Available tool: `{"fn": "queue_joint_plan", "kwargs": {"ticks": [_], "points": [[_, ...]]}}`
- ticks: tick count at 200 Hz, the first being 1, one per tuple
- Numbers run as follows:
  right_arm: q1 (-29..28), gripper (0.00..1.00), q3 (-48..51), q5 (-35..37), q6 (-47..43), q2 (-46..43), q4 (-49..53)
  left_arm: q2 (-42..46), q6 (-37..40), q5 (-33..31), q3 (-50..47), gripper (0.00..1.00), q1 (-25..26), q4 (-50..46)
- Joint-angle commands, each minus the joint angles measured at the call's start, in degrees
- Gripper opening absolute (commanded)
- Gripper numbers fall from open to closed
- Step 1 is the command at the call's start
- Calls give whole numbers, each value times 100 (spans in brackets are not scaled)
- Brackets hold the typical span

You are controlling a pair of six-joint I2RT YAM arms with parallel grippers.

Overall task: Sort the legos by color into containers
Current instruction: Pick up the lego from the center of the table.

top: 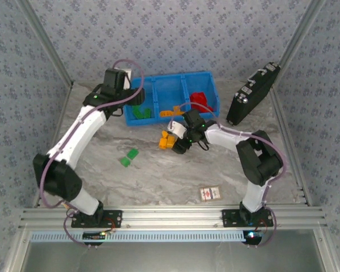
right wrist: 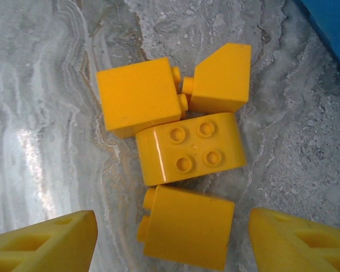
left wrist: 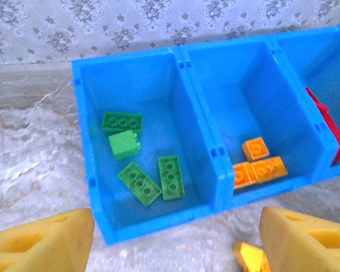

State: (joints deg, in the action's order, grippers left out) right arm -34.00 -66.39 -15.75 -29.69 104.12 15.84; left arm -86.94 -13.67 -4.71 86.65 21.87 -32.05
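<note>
Between the right gripper's (right wrist: 173, 226) spread, empty yellow fingers lie four orange-yellow plastic bricks (right wrist: 190, 148), unsorted on the grey marbled tabletop (right wrist: 45, 113); two green bricks (top: 132, 153) wait there too. In the bright blue three-compartment plastic tray (left wrist: 212, 153): four green bricks (left wrist: 139, 182) left, three orange bricks (left wrist: 260, 169) middle, red bricks (left wrist: 328, 122) right. Left gripper (left wrist: 177, 238) hovers open and empty at its near wall. Well along, I judge; six remain.

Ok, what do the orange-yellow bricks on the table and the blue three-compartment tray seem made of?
Orange-yellow bricks: likely hard moulded plastic, glossy; highlights streak the studded one. Blue tray: probably plastic too, smooth, duller sheen, moulded divider walls.
</note>
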Motion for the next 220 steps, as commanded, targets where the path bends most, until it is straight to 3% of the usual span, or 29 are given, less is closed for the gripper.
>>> {"fn": "queue_joint_plan", "kwargs": {"ticks": [1, 38, 86, 152, 220], "points": [[-94, 73, -458, 359, -67, 234, 764, 769, -206, -22, -607, 77, 32, -614], [-139, 71, -693, 537, 68, 428, 1007, 2205, -487, -411, -1862, 77, 19, -1131], [-139, 67, -1134, 664, 208, 835, 1431, 2945, -547, -522, -2346, 78, -16, -1916], [-174, 60, -1367, 880, 333, 1022, 1510, 2539, -929, -292, -2602, 79, -24, -2198], [-170, 44, -1502, 760, 327, 1251, 1562, 2362, -1630, -15, -3570, 80, -51, -1651]]}}
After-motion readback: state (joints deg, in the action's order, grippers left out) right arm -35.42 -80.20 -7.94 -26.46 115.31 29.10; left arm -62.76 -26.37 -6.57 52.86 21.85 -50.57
